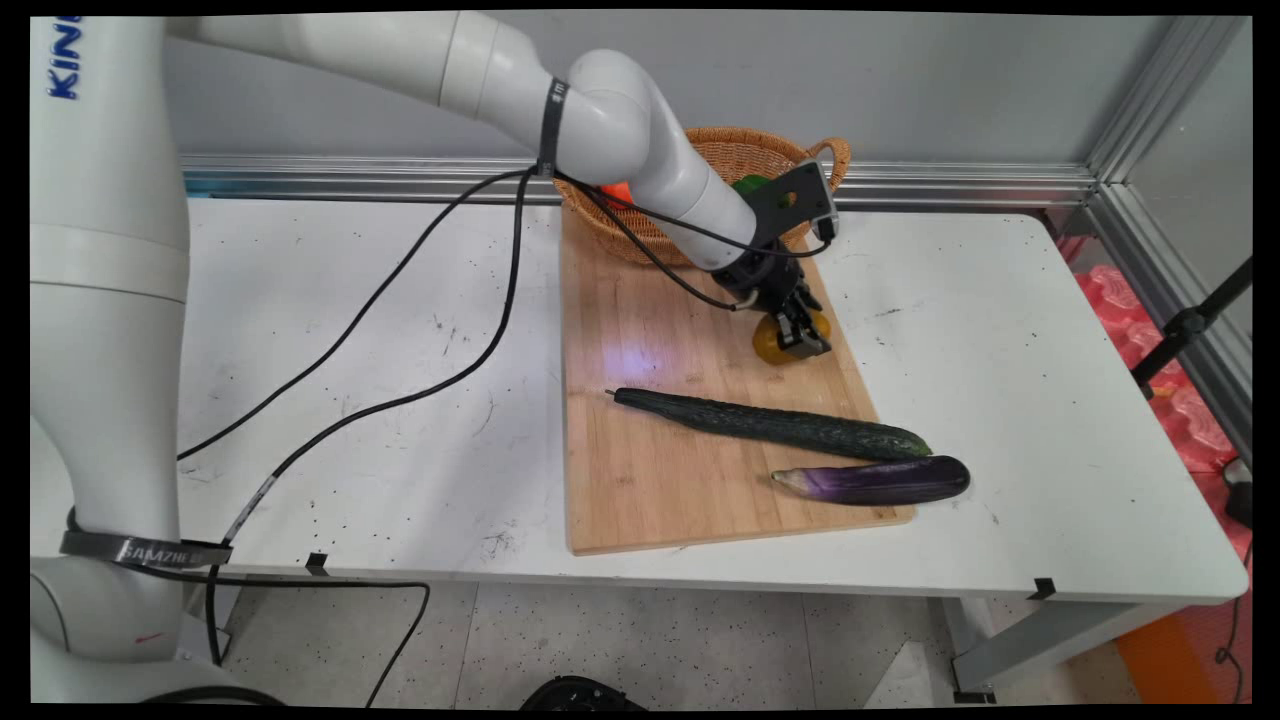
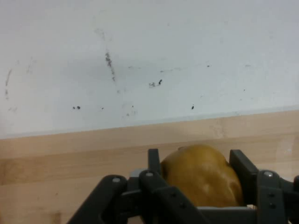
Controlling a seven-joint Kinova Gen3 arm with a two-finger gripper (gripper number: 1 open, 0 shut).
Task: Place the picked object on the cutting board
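Observation:
My black gripper is low over the far right part of a wooden cutting board, shut on a yellow-brown potato that rests on the board. In the hand view the potato sits between the two fingers, which press against its sides, with the board under it and the white table beyond. A long dark green cucumber lies across the board nearer the front. A purple eggplant lies by the board's front right corner.
A wicker basket stands at the board's far end behind the arm, with a green and an orange item inside. Black cables hang from the arm over the table's left half. Metal frame rails run along the back and right.

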